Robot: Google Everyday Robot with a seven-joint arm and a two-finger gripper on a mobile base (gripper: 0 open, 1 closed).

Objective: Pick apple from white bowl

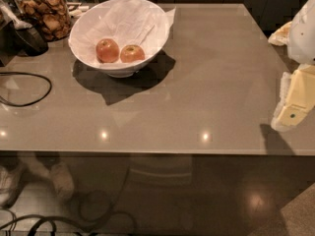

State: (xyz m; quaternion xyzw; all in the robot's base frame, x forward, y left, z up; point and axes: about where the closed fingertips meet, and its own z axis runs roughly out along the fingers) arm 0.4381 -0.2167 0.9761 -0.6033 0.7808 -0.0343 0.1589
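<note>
Tool (pixel 291 113) far right (apple (pixel 132 53) in bowl (pixel 118 71))

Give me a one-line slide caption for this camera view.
Hand at right table edge, apart from white bowl holding the apple beside a redder apple.

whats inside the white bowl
A redder apple and an orange-golden apple, on crinkled white paper hiding the bottom of the white bowl. The claw hangs far right, away from it.
</note>
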